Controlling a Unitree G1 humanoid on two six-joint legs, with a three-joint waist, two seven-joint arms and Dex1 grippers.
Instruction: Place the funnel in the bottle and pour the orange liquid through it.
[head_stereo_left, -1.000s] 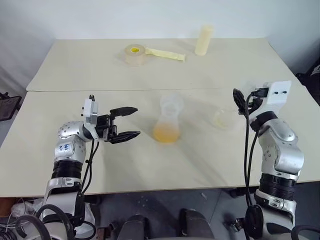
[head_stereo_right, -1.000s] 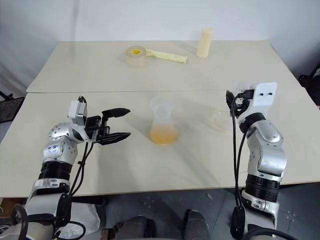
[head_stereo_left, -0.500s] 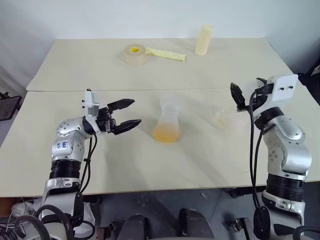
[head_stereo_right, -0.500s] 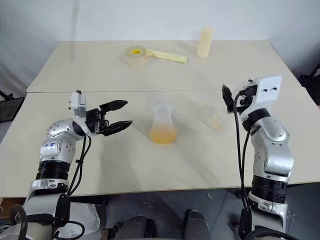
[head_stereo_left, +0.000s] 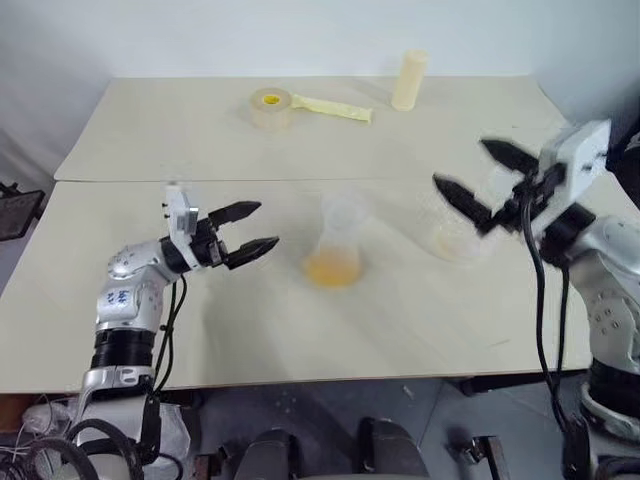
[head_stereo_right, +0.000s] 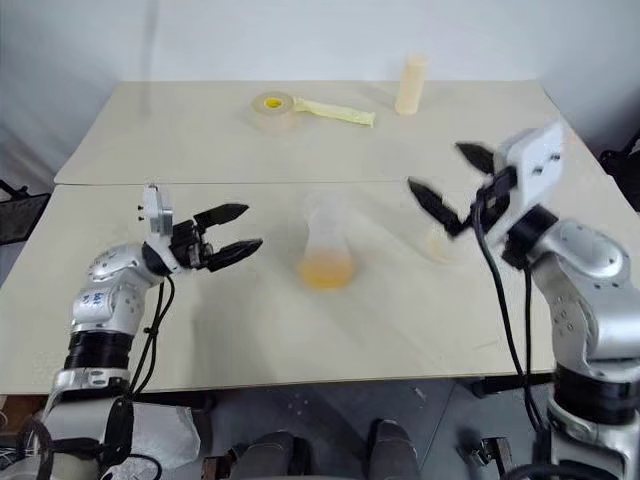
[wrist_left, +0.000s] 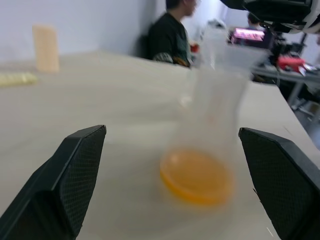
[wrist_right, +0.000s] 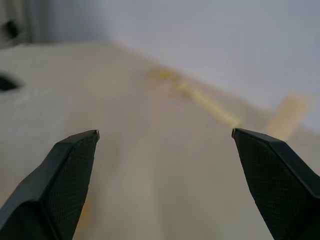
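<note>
The table (head_stereo_left: 200, 330) bears bottle (head_stereo_left: 335, 245), cup (head_stereo_left: 452, 240), tape roll (head_stereo_left: 269, 108), cylinder (head_stereo_left: 408, 80).

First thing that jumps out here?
The orange liquid pooled in the bottom of the clear bottle, mid-table between the arms. Then the two open grippers: left gripper aimed at the bottle, right gripper raised above a clear cup. Yellow tape roll sits at the far side.
</note>
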